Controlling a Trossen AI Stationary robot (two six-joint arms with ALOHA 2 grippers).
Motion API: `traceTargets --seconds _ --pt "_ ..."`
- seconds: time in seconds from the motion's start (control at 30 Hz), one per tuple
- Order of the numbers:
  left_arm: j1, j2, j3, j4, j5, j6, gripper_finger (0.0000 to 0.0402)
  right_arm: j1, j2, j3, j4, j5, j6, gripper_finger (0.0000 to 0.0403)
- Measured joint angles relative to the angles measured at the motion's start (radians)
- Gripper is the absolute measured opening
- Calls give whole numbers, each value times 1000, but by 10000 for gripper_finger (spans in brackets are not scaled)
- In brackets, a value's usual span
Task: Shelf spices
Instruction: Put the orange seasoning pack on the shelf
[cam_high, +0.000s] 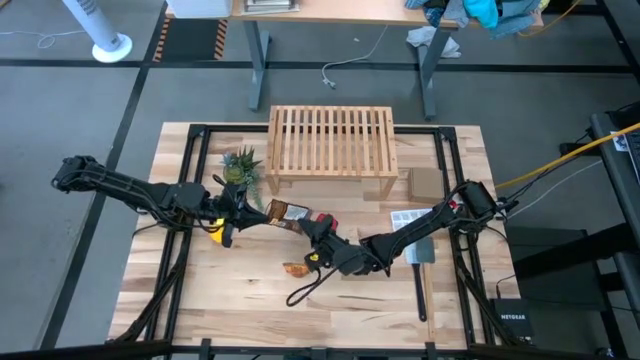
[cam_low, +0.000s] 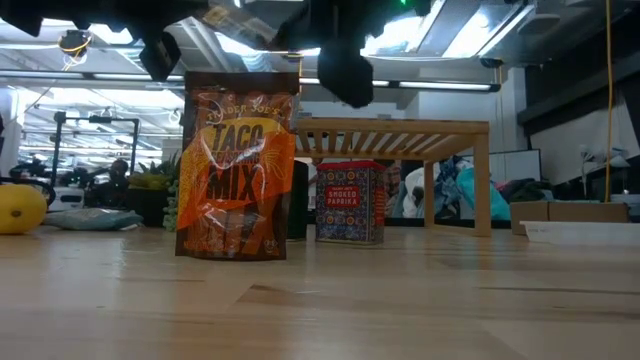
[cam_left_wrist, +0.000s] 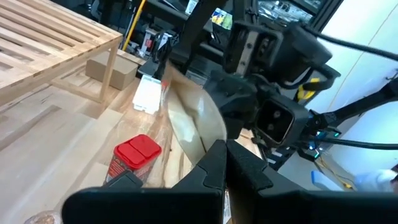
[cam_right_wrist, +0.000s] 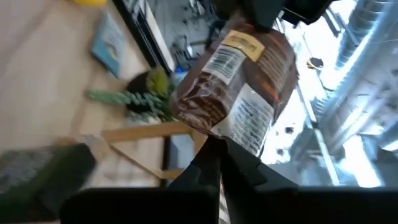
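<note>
Item: brown packet with a white label, held above the worktop in front of the shelf, both arms meeting at it.

Left hand: fingers pressed together, pinching the packet's top edge.

Right hand: fingers closed on the packet's opposite edge, as its wrist view suggests.

Nearby: red paprika tin just behind an upright orange taco mix packet; green plant beside the shelf leg.

Risks: two grips on one limp packet may tear or crumple it if the arms pull apart; a thin-edge pinch could slip during lifting; a swing could topple the tin.
</note>
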Motion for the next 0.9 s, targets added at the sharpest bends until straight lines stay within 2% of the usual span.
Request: traceTargets --seconds 0.13,0.27,0.67,0.9 --pt "1 -18 0 -2 -1 41 0 20 0 32 1 91 -101 6" --pt "2 -60 0 -3 -11 81 0 34 0 63 2 131 -147 4" --pt "1 -247 0 -25 -173 250 0 38 0 83 -1 229 -146 1" --pt "1 -264 0 -137 -194 218 0 -12 -55 83 3 233 -150 1"
